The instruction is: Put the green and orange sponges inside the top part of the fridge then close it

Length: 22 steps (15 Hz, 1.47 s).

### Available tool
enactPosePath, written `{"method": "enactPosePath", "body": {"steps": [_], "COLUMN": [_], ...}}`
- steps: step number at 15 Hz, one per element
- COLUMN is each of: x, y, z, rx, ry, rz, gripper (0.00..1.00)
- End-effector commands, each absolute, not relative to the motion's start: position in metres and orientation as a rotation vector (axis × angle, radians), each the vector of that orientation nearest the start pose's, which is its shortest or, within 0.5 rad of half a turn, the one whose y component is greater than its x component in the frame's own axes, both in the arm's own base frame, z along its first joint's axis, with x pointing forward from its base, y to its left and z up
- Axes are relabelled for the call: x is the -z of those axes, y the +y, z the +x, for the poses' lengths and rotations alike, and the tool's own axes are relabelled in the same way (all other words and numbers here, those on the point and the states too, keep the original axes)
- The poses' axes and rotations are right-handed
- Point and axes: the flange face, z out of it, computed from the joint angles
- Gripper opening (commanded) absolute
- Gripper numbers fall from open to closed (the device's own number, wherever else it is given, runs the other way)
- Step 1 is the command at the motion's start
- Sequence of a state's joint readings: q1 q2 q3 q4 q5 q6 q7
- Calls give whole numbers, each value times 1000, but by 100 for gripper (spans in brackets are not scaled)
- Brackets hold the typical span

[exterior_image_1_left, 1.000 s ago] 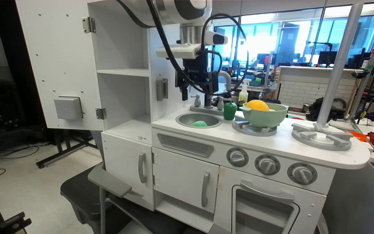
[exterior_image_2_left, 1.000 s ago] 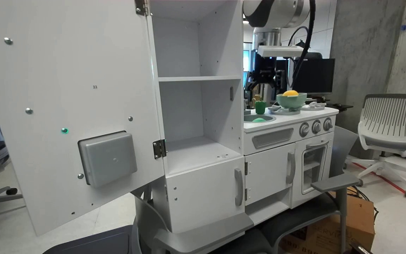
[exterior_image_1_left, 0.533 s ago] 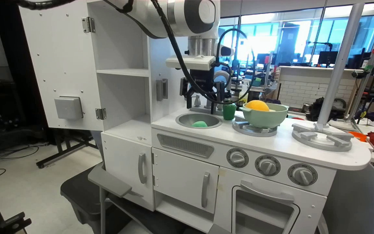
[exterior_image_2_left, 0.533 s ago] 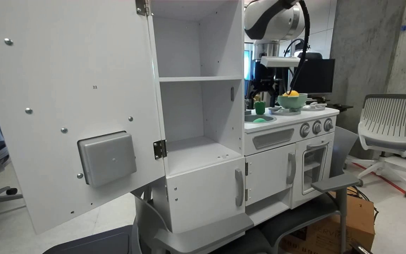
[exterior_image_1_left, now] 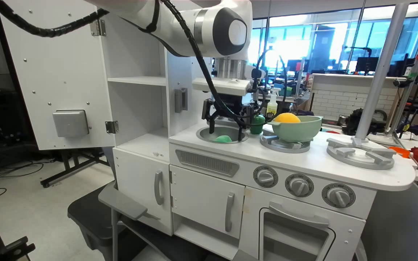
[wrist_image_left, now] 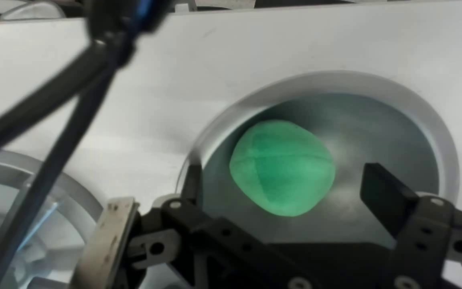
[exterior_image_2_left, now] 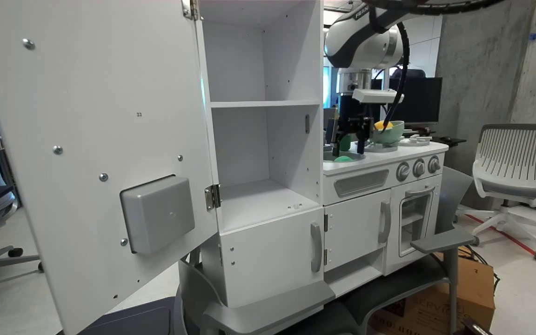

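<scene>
Green sponge [wrist_image_left: 283, 168] is lying off-centre in the sink [wrist_image_left: 395, 120], & your gripper [wrist_image_left: 284, 178] is hanging over it, jaws standing wide apart, gripping nothing. In wrist view the sponge is showing betw. the jaws w/ a gap each side; AFAICT you aren't touching it, tho how low they're sitting isn't showing well. Orange sponge [exterior_image_1_left: 286, 117] (prob. the round orange thing) is resting in the bowl [exterior_image_1_left: 305, 131], outside your grip. Progress: fridge door [exterior_image_2_left: 91, 139] is standing wide open, so access to the top part of the fridge [exterior_image_2_left: 247, 128] is looking sorted. Neither sponge is showing in there, i.e. 0 of 2 stowed, so I'm judging you're sitting at pick no. 1, early on. Left to do, as I'm reading it: you're needing to grasp green & get it inside, then fetch orange from the bowl & do same, then swing the door closed w/o knocking either back out.
</scene>
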<state>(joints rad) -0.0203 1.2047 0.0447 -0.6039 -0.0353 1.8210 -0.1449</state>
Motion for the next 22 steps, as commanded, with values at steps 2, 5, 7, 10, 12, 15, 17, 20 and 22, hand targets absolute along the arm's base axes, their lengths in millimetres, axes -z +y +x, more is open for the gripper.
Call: {"method": "enactPosePath", "body": {"steps": [2, 5, 7, 10, 12, 15, 17, 20, 22], "x": [-255, -261, -260, -254, -248, -235, -229, -224, -224], "y": [3, 10, 17, 24, 23, 23, 22, 22, 22], "z": [807, 808, 808, 808, 808, 807, 806, 807, 807], "rx": [16, 31, 33, 32, 26, 5, -5, -1, 6], "ry": [-308, -338, -359, -380, -383, -388, -387, -384, -381], "rz": [-3088, -3083, -3081, -3084, -3086, -3084, -3082, -3082, -3084], "gripper": [100, 100, 100, 100, 100, 100, 100, 96, 71]}}
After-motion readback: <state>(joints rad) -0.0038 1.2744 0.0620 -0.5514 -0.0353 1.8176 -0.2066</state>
